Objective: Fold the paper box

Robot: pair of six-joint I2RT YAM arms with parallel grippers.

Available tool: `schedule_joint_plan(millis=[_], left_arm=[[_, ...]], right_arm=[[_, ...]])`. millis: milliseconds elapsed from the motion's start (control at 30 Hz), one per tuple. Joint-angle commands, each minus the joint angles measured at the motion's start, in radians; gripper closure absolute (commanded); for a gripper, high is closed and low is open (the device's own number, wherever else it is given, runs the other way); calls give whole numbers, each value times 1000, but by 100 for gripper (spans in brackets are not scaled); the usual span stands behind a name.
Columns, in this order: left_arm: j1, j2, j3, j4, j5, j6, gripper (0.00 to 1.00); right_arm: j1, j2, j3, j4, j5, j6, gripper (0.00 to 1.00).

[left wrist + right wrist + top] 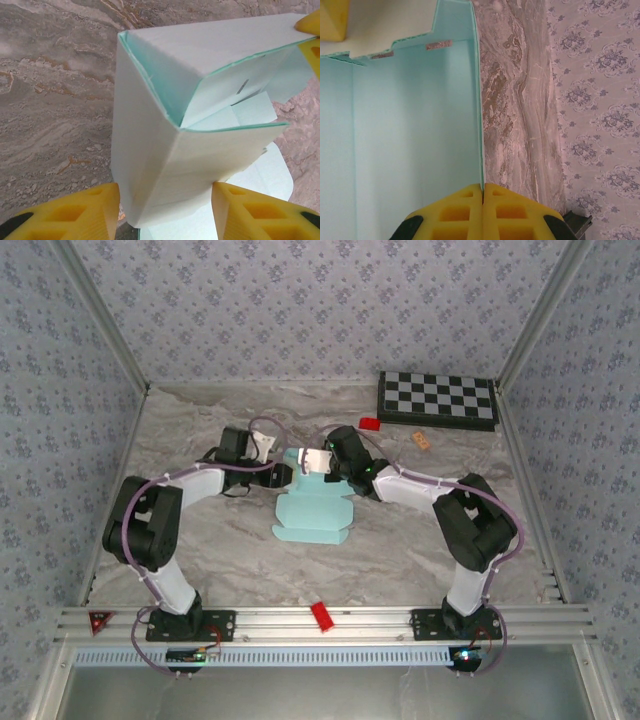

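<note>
rail [380, 618] of pale metal runs along the near edge, and on it we see a small red piece [322, 616] lying between the two arm bases. beyond it the marble-patterned worktop [220, 550] carries the paper box [313, 520], near the middle and between the two arms. its near half lies flat on the worktop, a pale blue sheet with rounded tabs at the front. its far half is raised and folded into walls, and both arms reach in to that raised part from either side.

from the left wrist we look down on the left claw [165, 194]. its yellow fingers [75, 212] stand about half spread, one on each side of a folded corner of the box. the card fills the gap between them, so we read it as clasping that folded part.

from the right wrist, the right claw [483, 189] has its fingers pressed together, pinching the thin edge of one blue wall, which runs straight into the seam between them.

farther back, well apart from the box, a small red chip [369, 423] and a tan piece [421, 441] lie on the worktop, and a black-and-white checkerboard [437, 400] sits in the far right corner. blue-grey patterned wallpaper [320, 300] closes the back and sides.
</note>
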Motion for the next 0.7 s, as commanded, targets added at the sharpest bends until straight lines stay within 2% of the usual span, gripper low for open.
schedule_joint_plan(millis=[0,267,667], left_arm=[[17,-50,-31,104,31,-33,49],[40,-63,-65,144,74,-52,58],[75,-63,-112,259,111,-119,51]], right_arm=[[20,-20,-10,-12,-14,13,100],[33,-25,-48,71,38,-10,100],[44,-37,-65,90,58,-17,100]])
